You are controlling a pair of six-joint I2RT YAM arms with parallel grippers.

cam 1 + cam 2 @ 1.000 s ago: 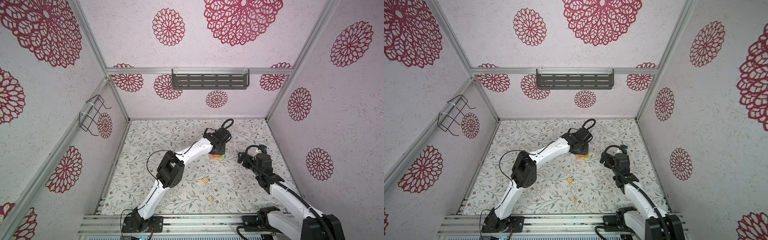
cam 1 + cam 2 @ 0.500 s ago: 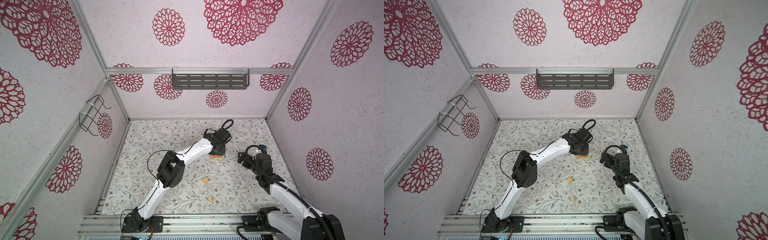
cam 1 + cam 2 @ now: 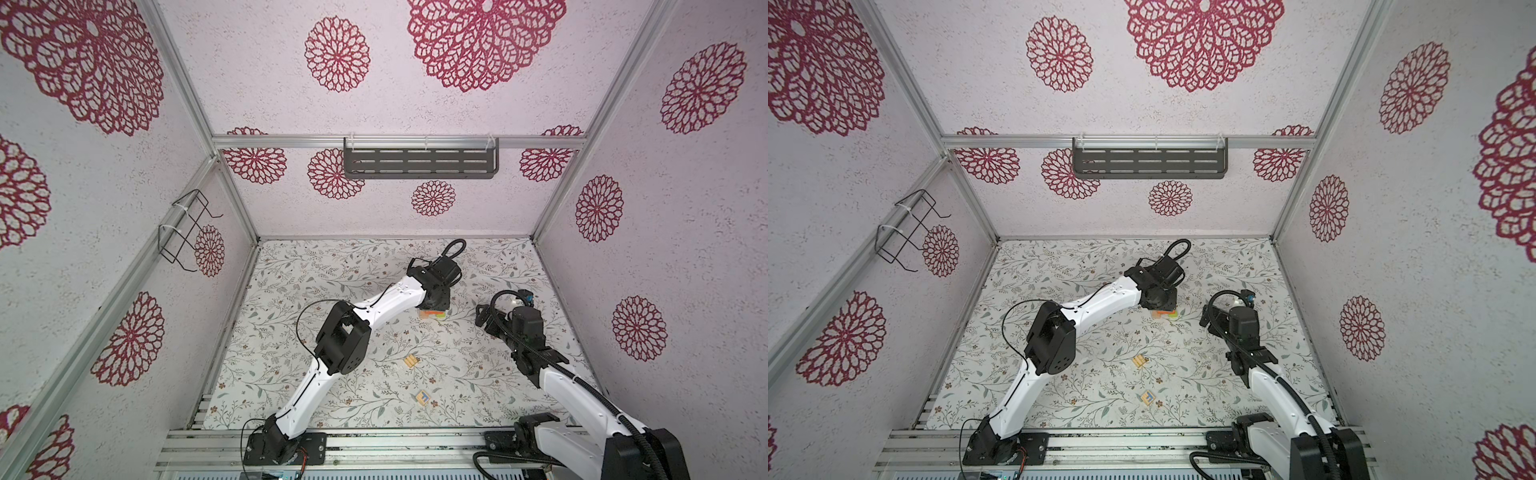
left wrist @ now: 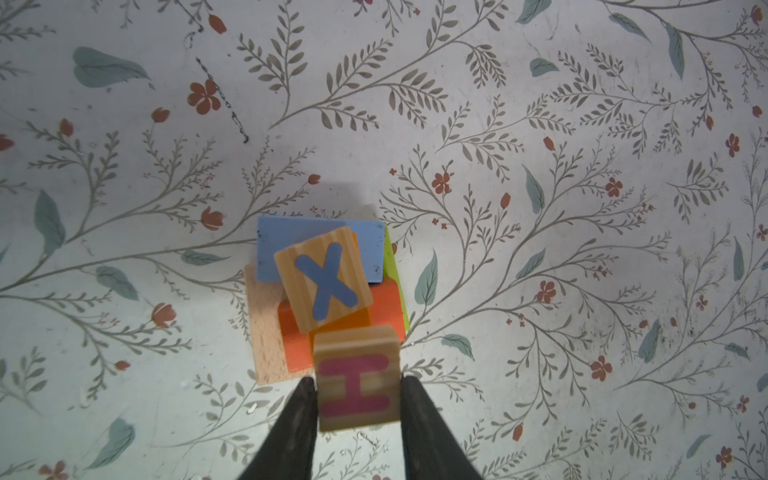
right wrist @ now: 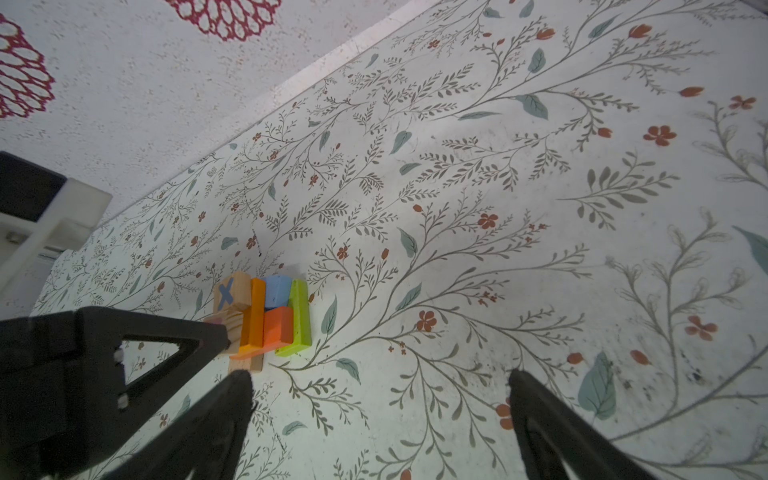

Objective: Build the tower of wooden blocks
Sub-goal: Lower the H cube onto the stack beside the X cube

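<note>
Left wrist view: clamped between both fingers of the left gripper (image 4: 358, 384), a natural cube with a red H (image 4: 353, 365), letter face toward the camera. Just past it, the tower (image 4: 328, 291). Topped by a natural cube with a blue X (image 4: 324, 280), turned askew over a blue block (image 4: 272, 249) and an orange block (image 4: 384, 305). Flanked by a lime block (image 4: 392, 266) on one side and a tan bar (image 4: 266, 332) on the other. H cube overlapping the orange block's edge; touching or apart, impossible to tell.

Seen from the right wrist, H cube mostly hidden behind a left finger. Right gripper (image 5: 380, 378) spread wide with nothing between the fingers, near the tower but apart from it.

In both top views, tower almost wholly covered by the left arm (image 3: 386, 299), with only a sliver of orange and lime showing. Elsewhere on the floral table (image 3: 291, 299), a ridged tan block (image 3: 411, 361) and a lettered cube (image 3: 422, 398), both well apart from the tower, nearer the arm bases. On the back wall, a grey slotted shelf (image 3: 419, 163); on the left wall, a wire rack (image 3: 185, 230).
</note>
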